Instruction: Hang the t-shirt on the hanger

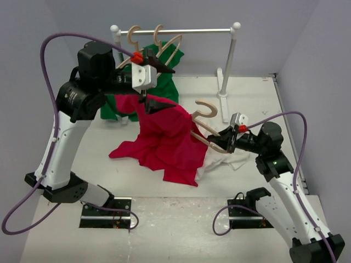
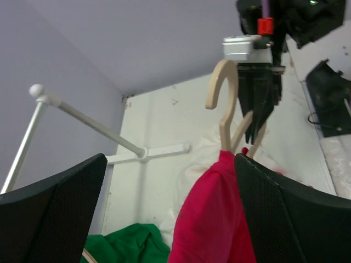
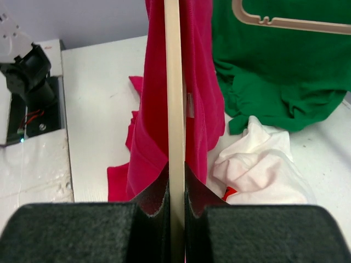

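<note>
The red t-shirt hangs in a peak from the table, its top raised beside my left gripper. My left gripper is open, its pads wide apart. The red t-shirt lies beyond and below them. The wooden hanger is tilted, its arm running inside the shirt. My right gripper is shut on the hanger's arm. In the right wrist view the hanger stands clamped between the pads of my right gripper, with red cloth draped on both sides. The hanger's hook shows in the left wrist view.
A white clothes rack stands at the back with two wooden hangers; one carries a green shirt. A crumpled white shirt lies under my right gripper. The rack's post and foot stand at the back right.
</note>
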### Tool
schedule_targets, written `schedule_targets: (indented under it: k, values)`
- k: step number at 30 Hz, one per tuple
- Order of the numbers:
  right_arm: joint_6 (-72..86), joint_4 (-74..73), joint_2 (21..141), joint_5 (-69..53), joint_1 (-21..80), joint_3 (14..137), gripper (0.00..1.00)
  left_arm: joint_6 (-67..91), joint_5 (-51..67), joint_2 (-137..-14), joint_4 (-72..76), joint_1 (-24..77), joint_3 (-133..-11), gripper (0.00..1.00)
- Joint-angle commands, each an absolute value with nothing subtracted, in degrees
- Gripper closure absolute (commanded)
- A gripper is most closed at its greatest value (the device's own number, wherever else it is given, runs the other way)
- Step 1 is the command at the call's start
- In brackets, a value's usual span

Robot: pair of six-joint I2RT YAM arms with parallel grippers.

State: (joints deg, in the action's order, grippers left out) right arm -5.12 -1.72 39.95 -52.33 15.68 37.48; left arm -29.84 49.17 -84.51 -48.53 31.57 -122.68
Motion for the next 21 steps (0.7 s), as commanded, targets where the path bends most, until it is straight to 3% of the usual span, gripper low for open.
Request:
schedule_targets:
  k: [1,6,11,13,15,19,21]
  values:
    - [-14.0,-6.5,41.4,-58.0,15.2,42.6,1.0,-40.6,57.8,-84.5,-63.6,31.5,-122.2,0.02]
    - [-19.4,-11.2,44.1,-64.2,13.9,46.0,1.0,-40.7,54.0,-81.4,-64.3,32.9,-110.7,0.17]
    - [-23.8,-16.7,47.2,-67.2,13.4,49.5,1.0,-37.4,47.0,-80.0,-61.3,35.3,-104.7,0.25]
    - [-24.4,-17.9,47.8,-67.0,13.4,50.3,1.0,-36.3,44.6,-80.5,-61.0,36.5,-103.9,0.38]
    - [-25.1,-18.9,47.8,-66.7,13.4,50.7,1.0,-35.2,43.3,-81.2,-60.8,37.2,-103.5,0.44]
    - [-26.4,-20.5,47.7,-68.0,13.4,51.4,1.0,-33.1,38.5,-83.5,-59.8,38.6,-103.7,1.0]
    - [-26.3,-20.3,47.4,-68.4,13.4,51.3,1.0,-32.5,37.6,-84.0,-59.5,39.0,-104.0,1.0]
